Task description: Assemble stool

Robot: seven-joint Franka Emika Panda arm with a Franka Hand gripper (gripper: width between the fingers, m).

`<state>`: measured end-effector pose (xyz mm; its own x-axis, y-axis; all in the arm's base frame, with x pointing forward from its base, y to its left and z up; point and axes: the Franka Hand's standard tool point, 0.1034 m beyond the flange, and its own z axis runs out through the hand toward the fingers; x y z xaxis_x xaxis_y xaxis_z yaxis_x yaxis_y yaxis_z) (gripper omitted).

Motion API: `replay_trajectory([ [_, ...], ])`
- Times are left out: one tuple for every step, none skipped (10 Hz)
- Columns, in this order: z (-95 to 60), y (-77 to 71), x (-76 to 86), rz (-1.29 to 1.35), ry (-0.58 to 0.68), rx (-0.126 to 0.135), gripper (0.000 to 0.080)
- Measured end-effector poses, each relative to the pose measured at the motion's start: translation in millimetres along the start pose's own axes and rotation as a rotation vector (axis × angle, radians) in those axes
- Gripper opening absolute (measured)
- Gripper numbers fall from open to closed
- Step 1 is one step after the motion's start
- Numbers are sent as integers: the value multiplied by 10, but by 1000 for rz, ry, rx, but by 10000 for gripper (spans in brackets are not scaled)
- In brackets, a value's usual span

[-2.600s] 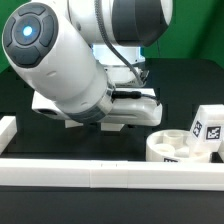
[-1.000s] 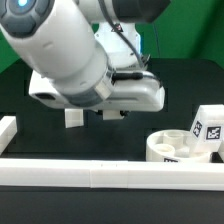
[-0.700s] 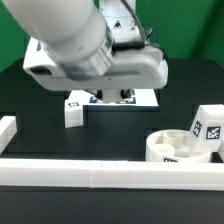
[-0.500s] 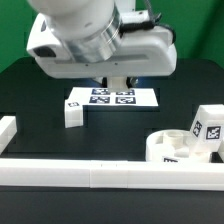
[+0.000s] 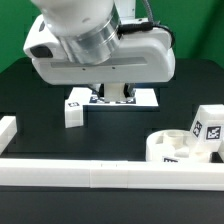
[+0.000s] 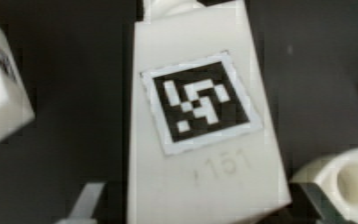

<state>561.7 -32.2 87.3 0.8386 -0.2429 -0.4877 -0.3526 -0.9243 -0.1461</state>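
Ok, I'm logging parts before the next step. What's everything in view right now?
seat: one, white, round, on the table at the exterior view's right.
leg blocks: three, white with black-and-white tags; one standing on the table on the exterior view's left, one by the seat at the far right, one in the gripper.
marker board: one, white, flat, partly hidden behind the gripper.
rails: two, white; a long one along the front, a short piece at the left edge.
table: one, black.
gripper: one, shut on a leg block.
arm: one, white.
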Motion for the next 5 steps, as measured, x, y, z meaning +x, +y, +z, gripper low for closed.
replay_trajectory([
  [-113, -62, 27, 1, 59, 16, 327],
  [-199, -129, 75, -5, 156, 15, 327],
  [-237, -167, 71, -9, 236, 13, 327],
  [-224, -144, 92, -7, 309, 8, 327],
  [-220, -139, 109, -7, 356, 4, 327],
])
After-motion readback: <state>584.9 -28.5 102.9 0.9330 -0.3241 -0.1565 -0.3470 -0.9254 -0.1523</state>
